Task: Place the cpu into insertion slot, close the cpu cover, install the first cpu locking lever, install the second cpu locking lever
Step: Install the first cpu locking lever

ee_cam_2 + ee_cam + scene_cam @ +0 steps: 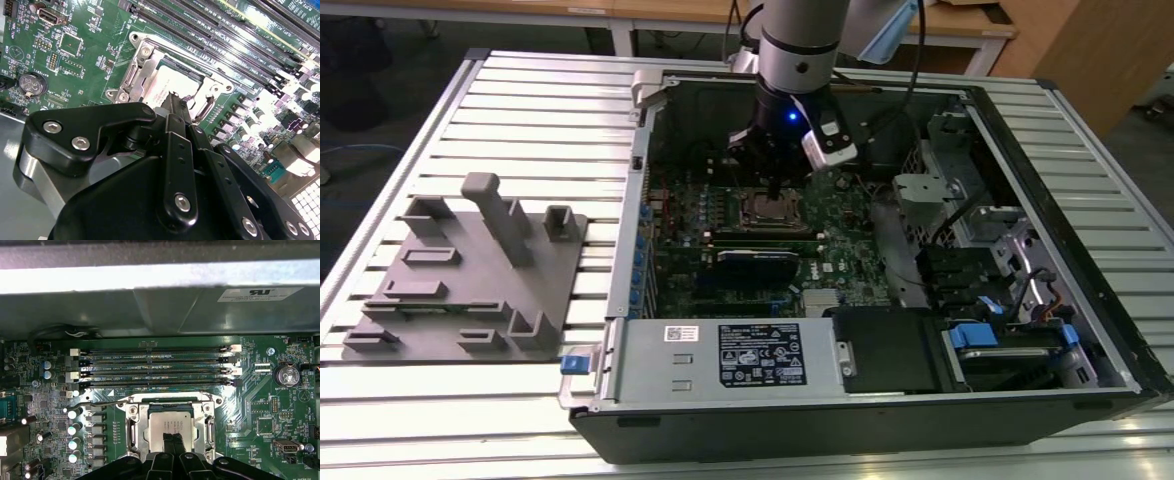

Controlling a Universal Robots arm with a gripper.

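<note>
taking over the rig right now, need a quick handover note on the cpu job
Gripper: shut, holding nothing, tips right at the top of the cpu.
Cpu: seated in the insertion slot.
Cpu cover: looks lowered around the cpu.
Done: cpu placed; cover apparently closed.
Left: the locking levers; I cannot tell whether either is latched, so check both.

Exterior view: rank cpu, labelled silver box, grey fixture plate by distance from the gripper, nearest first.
1. cpu: directly under the gripper.
2. labelled silver box: inside the case, along the wall nearest the camera.
3. grey fixture plate: outside the case, on the exterior view's left.
</note>
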